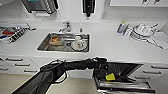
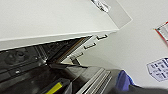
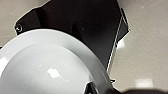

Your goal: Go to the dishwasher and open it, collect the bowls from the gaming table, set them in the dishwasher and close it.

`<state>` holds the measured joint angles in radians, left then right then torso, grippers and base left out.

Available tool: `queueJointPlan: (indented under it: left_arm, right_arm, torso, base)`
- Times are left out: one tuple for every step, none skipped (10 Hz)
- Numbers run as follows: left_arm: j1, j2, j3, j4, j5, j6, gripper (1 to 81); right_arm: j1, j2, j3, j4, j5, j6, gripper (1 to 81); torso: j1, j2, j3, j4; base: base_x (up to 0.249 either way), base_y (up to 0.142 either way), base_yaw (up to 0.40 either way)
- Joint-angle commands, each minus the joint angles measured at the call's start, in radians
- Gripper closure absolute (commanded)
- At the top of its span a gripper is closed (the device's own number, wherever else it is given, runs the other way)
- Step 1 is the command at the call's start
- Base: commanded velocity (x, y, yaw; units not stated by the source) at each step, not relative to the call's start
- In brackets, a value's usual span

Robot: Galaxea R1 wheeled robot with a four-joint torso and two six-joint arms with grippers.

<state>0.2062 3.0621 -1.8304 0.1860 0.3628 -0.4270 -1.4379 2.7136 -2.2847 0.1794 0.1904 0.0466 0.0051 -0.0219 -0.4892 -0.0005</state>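
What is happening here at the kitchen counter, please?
The robot stands before a white kitchen counter with a steel sink that holds some used dishes. Under the counter, the stainless-steel dishwasher is open, its door lowered and its dark inside exposed. The robot's left arm reaches across to that opening. In the right wrist view, a shiny white bowl sits close before the camera, above the pale floor, so one bowl seems collected and not yet loaded.

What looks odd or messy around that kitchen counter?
Nothing looks spilled or broken. The sink holds unwashed dishes, including a bowl with orange leftovers. Below the counter, the dishwasher door hangs open, with the left arm reaching to it. A white bowl sits close under the right wrist.
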Motion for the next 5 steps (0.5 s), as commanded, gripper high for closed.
queueJointPlan:
  left_arm:
    - [-0.162,0.018,0.043,-0.016,0.013,0.001,1.0]
    - [-0.149,0.003,0.056,-0.017,0.013,0.001,1.0]
    - [-0.121,-0.032,0.069,-0.013,0.015,0.001,1.0]
    - [-0.081,-0.091,0.115,-0.002,0.031,0.002,1.0]
    - [-0.029,-0.184,0.217,0.006,0.064,0.008,1.0]
  right_arm:
    - [-0.011,-0.012,0.005,-0.014,-0.078,0.001,81.1]
    - [-0.011,-0.01,0.005,-0.014,-0.075,0.001,81.1]
    - [-0.011,-0.012,0.007,-0.014,-0.074,0.001,81.1]
    - [-0.01,-0.013,0.012,-0.015,-0.072,0.001,81.1]
    - [-0.004,-0.021,0.024,-0.015,-0.071,0.001,81.1]
  torso:
    - [0.0,0.0,0.0,0.0]
    - [0.0,0.0,0.0,0.0]
    - [0.0,0.0,0.0,0.0]
    - [0.0,0.0,0.0,0.0]
    - [0.0,0.0,0.0,0.0]
  base:
    - [0.0,0.0,0.0]
    - [0.0,0.0,0.0]
    - [0.0,0.0,0.0]
    - [0.0,0.0,0.0]
    - [0.0,0.0,0.0]
